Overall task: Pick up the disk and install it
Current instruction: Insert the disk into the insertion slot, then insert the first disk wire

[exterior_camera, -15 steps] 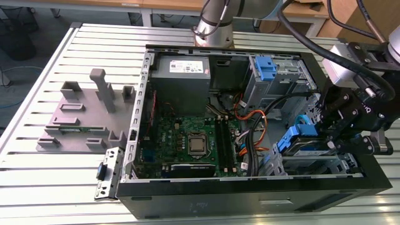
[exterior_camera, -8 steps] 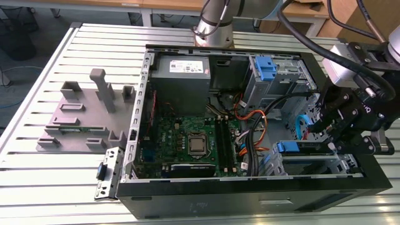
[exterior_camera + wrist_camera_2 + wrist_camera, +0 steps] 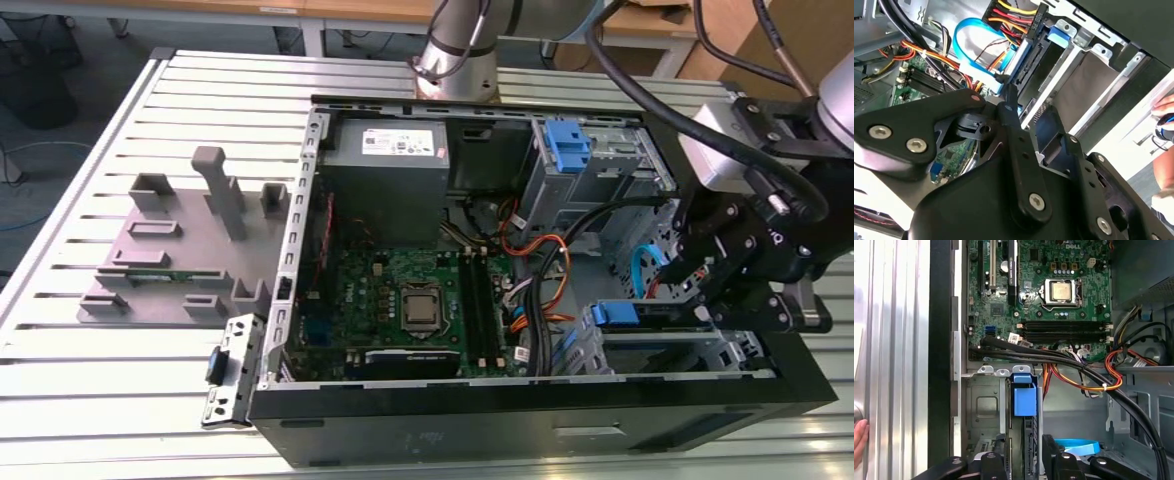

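Note:
The disk (image 3: pixel 651 317) stands on edge in the metal drive cage (image 3: pixel 667 355) at the corner of the open computer case nearest the exterior view's right. Its blue bracket tab (image 3: pixel 615 313) points toward the motherboard. My gripper (image 3: pixel 687 292) is open at the disk, with its fingers apart. In the first wrist view the disk's blue tab (image 3: pixel 1024 396) sits between the cage walls, and the fingers (image 3: pixel 1050 456) stand apart near the disk's far end. In the second wrist view the disk (image 3: pixel 1031 60) lies beside the cage plate, just past the gripper (image 3: pixel 1029 120).
Orange, black and blue cables (image 3: pixel 554 260) run close beside the disk. The motherboard (image 3: pixel 400 300), a grey power-supply box (image 3: pixel 387 160) and an upright blue latch (image 3: pixel 567 150) fill the case. A grey fixture (image 3: pixel 174 250) sits on the slatted table. A person's hand (image 3: pixel 859 440) is near the case.

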### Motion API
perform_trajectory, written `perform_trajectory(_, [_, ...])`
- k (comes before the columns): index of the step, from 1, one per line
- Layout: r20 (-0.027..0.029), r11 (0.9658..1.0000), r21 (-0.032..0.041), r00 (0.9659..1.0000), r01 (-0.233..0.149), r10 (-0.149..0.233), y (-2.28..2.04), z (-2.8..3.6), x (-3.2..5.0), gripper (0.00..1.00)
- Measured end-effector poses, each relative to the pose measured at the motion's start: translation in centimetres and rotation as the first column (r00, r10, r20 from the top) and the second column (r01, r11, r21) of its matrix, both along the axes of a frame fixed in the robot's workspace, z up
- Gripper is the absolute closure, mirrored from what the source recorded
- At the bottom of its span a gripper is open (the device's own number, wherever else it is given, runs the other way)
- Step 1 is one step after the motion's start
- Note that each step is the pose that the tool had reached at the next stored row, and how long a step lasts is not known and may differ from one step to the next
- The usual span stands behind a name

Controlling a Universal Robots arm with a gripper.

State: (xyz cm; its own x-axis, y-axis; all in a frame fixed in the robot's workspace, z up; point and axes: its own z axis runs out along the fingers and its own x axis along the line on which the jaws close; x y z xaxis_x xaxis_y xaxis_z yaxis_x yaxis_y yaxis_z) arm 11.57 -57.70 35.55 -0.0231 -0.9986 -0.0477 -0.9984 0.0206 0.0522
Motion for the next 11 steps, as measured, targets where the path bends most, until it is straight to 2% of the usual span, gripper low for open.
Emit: perform_trajectory(11, [0.0015,1.0,0.0001,1.0,-0.001,0.001,0.29,-0.1,-0.04,0.58])
